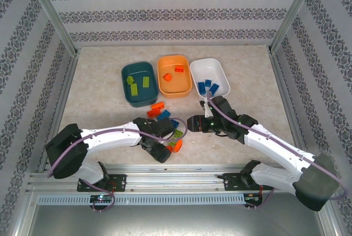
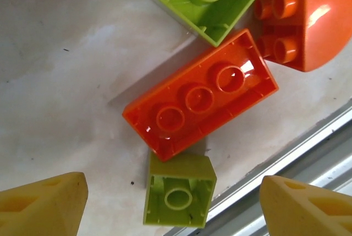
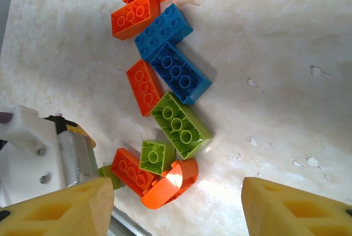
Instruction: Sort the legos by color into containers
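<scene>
Sorting in progress: left gripper, yellow fingertips spread and empty, hangs over small lime-green square plastic brick at near edge of pale marbled table, beside aluminium rail. Long orange-red plastic brick touches it just beyond. Best approach, prob.: centre jaws on lime brick's flat sides, drop straight, w/o nudging orange neighbour. Right gripper, likewise spread, holding nothing, hovers over mixed pile of loose bricks mid-table. Farther back, in a row: dark teal plastic tub w/ lime bricks, orange tub, white tub w/ blue ones.

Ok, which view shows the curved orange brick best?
Right wrist: the curved orange brick lies whole and close there. Left wrist crops it at the frame's edge; from above it's barely an orange speck.
</scene>
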Controlling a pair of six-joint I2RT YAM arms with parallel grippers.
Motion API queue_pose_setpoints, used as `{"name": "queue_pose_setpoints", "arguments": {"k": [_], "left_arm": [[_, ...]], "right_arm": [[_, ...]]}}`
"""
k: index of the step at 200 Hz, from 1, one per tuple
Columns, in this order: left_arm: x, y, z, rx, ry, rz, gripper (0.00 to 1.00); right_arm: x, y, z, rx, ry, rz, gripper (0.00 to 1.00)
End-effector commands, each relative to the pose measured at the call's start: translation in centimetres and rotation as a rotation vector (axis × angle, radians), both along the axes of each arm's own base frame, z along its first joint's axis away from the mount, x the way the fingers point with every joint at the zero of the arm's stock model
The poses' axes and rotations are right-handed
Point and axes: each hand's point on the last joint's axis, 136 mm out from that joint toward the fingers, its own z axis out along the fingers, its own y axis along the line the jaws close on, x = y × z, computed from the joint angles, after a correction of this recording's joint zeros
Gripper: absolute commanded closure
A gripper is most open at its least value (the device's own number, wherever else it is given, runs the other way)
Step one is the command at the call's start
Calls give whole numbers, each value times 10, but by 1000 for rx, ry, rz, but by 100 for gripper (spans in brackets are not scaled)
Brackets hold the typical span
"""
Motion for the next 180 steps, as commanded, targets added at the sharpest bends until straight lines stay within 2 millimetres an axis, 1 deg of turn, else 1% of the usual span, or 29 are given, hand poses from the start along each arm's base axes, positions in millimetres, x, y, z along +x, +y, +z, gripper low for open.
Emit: {"name": "queue_pose_setpoints", "arguments": {"k": [1,33,65,91,112,128,159,180], "left_arm": [[-1,-7,-2,-4,1,-32,19],[-6,-3,-9,4,26,-29,20],[-9,-3,-14,5,41,-31,28],[-12,2,-21,32,59,-28,35],[-12,8,-25,64,61,-20,35],[-12,9,-27,71,60,-15,38],[-12,12,-32,88,75,-9,49],[-13,14,-33,94,83,-2,59]], "right_arm": [[-1,-6,-3,-21,-6,-29,37],[1,-3,-5,-17,0,-28,37],[2,-2,-7,-22,1,-31,37],[2,-4,-10,-31,5,-37,37],[2,-5,-10,-33,6,-39,37],[2,-5,-10,-31,5,-42,37],[3,-4,-10,-31,3,-43,37],[3,-5,-10,-33,2,-48,37]]}}
